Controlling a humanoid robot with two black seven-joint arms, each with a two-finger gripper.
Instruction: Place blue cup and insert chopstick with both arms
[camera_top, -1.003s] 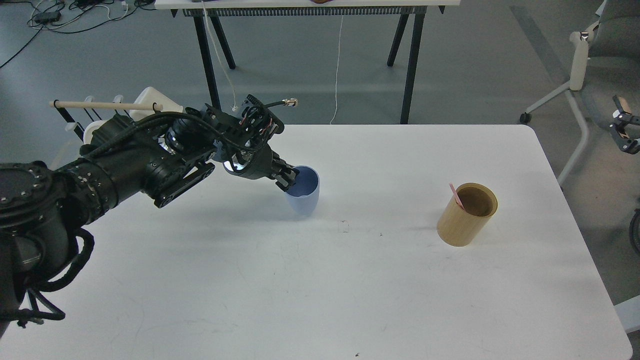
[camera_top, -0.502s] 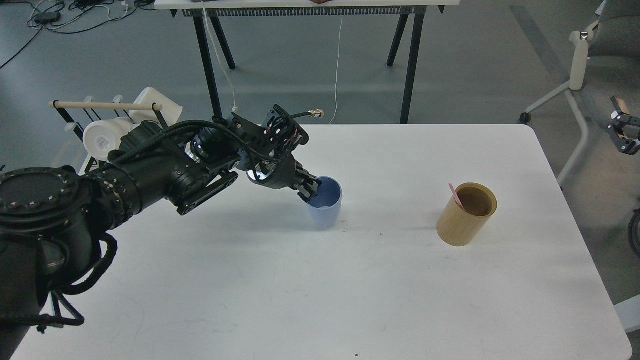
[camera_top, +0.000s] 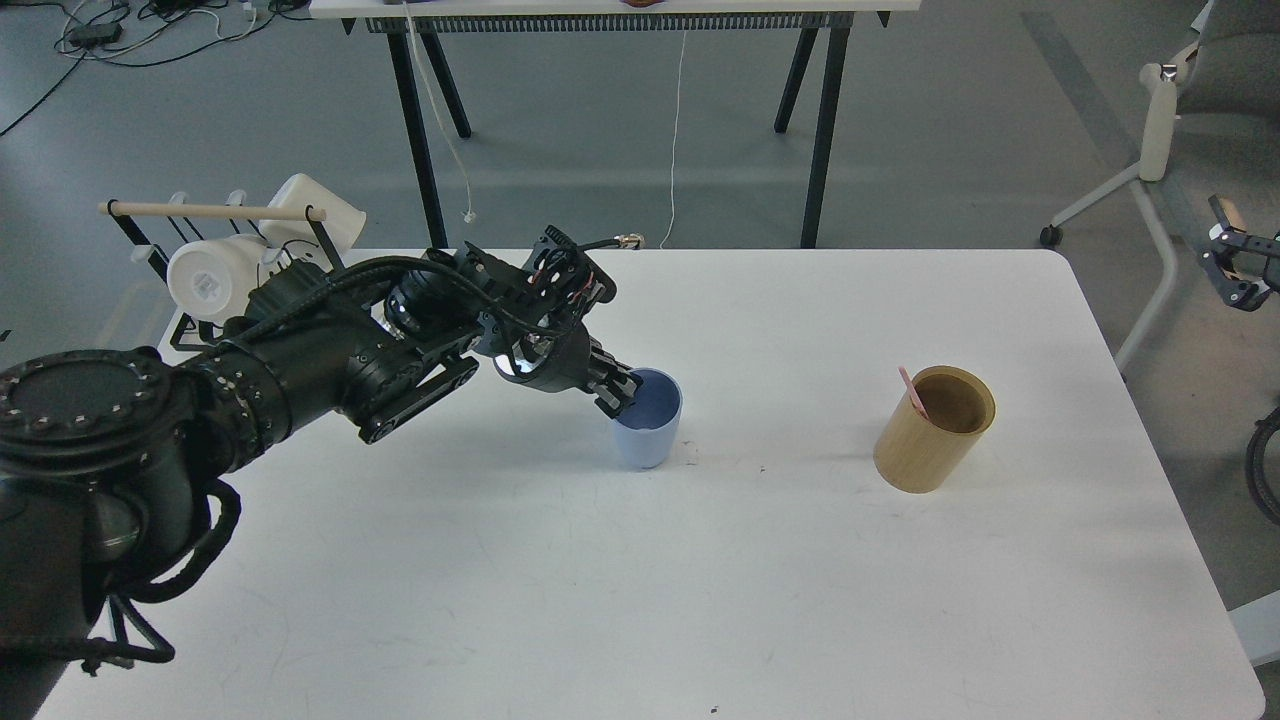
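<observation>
The pale blue cup (camera_top: 648, 425) stands upright on the white table (camera_top: 700, 600), a little left of the middle. My left gripper (camera_top: 621, 392) reaches in from the left and is shut on the cup's near-left rim, one finger inside and one outside. A pinkish-red chopstick (camera_top: 909, 389) leans inside the tan bamboo cylinder (camera_top: 930, 432) on the right of the table, only its top end showing. My right gripper (camera_top: 1232, 268) shows small at the far right edge, off the table; its fingers cannot be told apart.
A black wire rack with a pale wooden dowel (camera_top: 210, 211) and white cups (camera_top: 210, 280) stands at the table's back left corner. A black-legged table (camera_top: 620, 15) and a chair (camera_top: 1180, 120) stand on the floor behind.
My left gripper has carried the blue cup to the right and lowered it toward the table's middle; the cup has stayed upright. The bamboo cylinder and chopstick have not moved.
</observation>
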